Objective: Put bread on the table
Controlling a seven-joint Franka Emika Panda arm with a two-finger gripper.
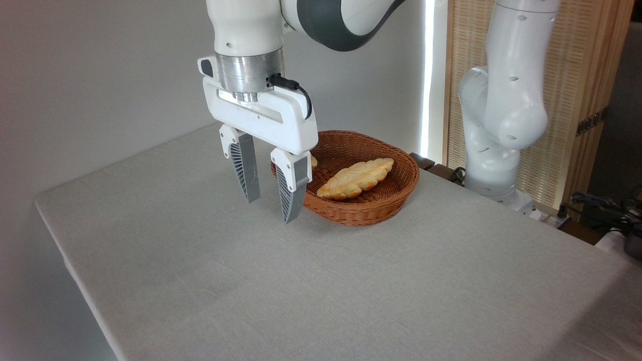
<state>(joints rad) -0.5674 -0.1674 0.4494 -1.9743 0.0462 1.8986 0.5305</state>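
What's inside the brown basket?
A long braided loaf lies in the basket. A small bit of another bread peeks out behind the open gripper, whose finger covers the rest of it.

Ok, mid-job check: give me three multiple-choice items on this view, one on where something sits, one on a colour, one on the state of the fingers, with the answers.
1. Where does the long braided loaf lie?
A. On the grey table
B. In the wicker basket
C. Between the fingers

2. What colour is the basket?
A. Brown
B. White
C. Blue

3. How does the gripper stand?
A. Shut on the loaf
B. Shut on nothing
C. Open, fingers apart and empty

Answers:
1 B, the loaf rests on the basket's floor, inside its rim.
2 A, the woven wall is reddish brown against the grey table.
3 C, a clear gap shows between the two fingers and nothing sits in it. They hang above the cloth at the basket's left edge. A sliver of the bread peeks out behind the right finger, mostly hidden.
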